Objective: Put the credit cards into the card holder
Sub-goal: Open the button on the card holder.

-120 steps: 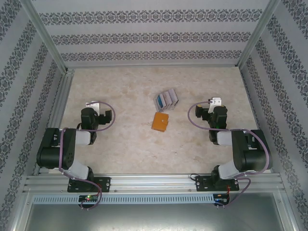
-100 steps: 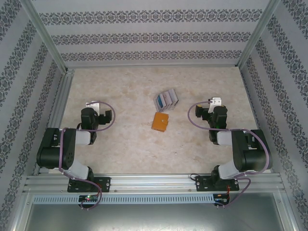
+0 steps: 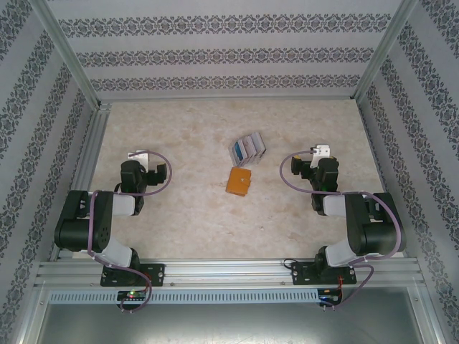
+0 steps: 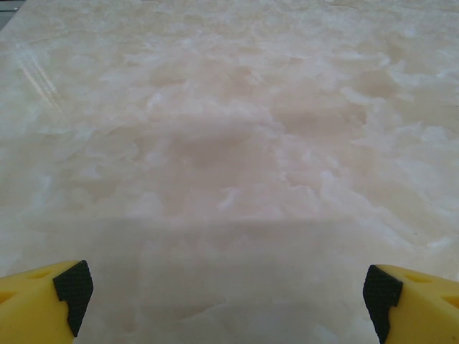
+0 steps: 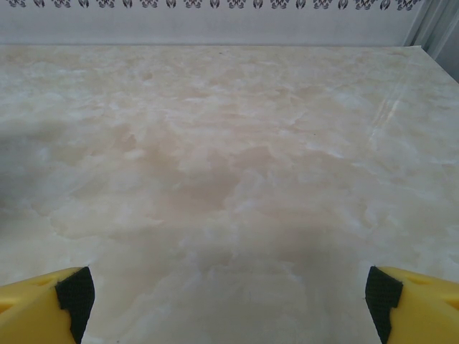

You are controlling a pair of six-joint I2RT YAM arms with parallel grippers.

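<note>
Bright, even light, soft shadows, faint glare streaks on the table (image 4: 43, 79).

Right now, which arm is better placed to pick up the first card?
Probably the right: the right tool, open, sits nearer the credit cards and card holder than the left tool.

changed: nothing I can see | left arm (image 3: 90, 222), right arm (image 3: 369, 229): did not move | credit cards (image 3: 247, 147), card holder (image 3: 239, 181): did not move

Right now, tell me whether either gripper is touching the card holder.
No: the card holder lies mid-table, apart from the left gripper and the right gripper.
</note>
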